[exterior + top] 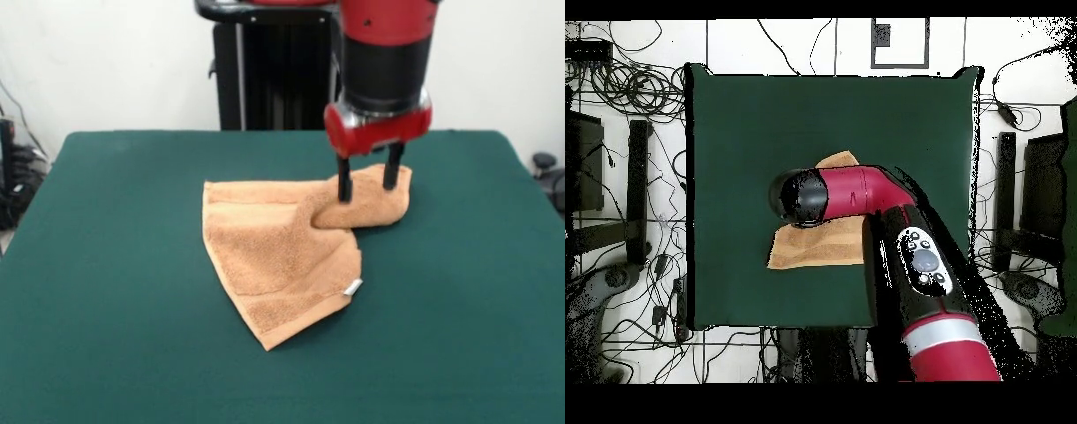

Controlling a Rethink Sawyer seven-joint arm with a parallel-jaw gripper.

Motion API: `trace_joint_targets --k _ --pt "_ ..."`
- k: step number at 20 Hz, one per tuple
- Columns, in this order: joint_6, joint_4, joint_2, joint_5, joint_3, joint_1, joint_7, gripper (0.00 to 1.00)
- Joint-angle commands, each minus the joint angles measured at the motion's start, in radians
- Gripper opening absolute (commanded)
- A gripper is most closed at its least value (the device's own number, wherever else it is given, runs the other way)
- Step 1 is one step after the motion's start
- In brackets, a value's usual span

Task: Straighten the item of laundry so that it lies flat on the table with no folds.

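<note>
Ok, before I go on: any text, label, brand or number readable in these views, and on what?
None can be read.
Small white tag on the towel: no print can be made out in the front view.
Robot arm: round markings on a light panel in the overhead view, too small to read.
Table and gripper: no visible lettering.

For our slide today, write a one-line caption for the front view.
Sawyer's open pincer hovers above a rumpled tan towel on the green table.

Red arm (pixel 895 215) reaches over tan towel (pixel 815 248) on green table (pixel 745 130), covering towel's middle.
</note>
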Motion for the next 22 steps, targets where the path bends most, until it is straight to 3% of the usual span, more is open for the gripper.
trace_joint_targets --k 1,6,14,22 --pt "-0.194 -0.132 0.168 -0.060 -0.155 0.116 0.338 1.00" --pt "-0.246 -0.121 0.206 -0.032 -0.240 0.155 0.346 1.00" --pt "-0.221 -0.061 0.198 0.032 -0.307 0.198 0.359 1.00" --pt "-0.231 0.004 0.188 0.108 -0.263 0.182 0.329 1.00"
